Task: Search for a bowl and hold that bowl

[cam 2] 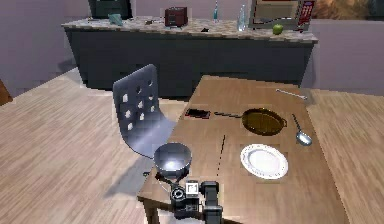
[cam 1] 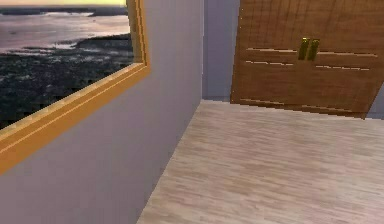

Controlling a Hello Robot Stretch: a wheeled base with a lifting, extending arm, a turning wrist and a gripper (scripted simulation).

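Gripper (cam 2: 180, 188) sits low at the near corner of the wooden table (cam 2: 225, 178), its dark body and white markers just below a grey metal bowl (cam 2: 172, 158) that stands on the tabletop. With the bowl resting on the surface right behind the fingers, I cannot tell whether anything is held or whether the fingers touch it. The bowl is at about eleven o'clock from the gripper, close to the table's left edge and its front corner. The main risk, as I judge it, is a sideways nudge toward nine o'clock tipping it off that edge onto the floor. Its smooth rounded wall could also slip out of a shallow grasp on the lift. A grey chair (cam 2: 140, 105) with holes in its back stands just beside the same edge at eleven o'clock, and an arm swung that way could knock it. Toward two o'clock lie a thin dark utensil (cam 2: 222, 150), a white plate (cam 2: 264, 160), a dark pan (cam 2: 263, 121) and a spoon (cam 2: 302, 135), all apart from the bowl, so the tabletop beside it gives working room. A dark counter (cam 2: 190, 55) stands well apart at twelve o'clock. Ahead of the base, a wall (cam 1: 150, 140) bearing a framed seascape (cam 1: 60, 60) runs close at nine o'clock, and wooden double doors (cam 1: 310, 55) stand at one o'clock. Turning toward the wall could scrape it, whereas the bare floor (cam 1: 270, 165) offers room.
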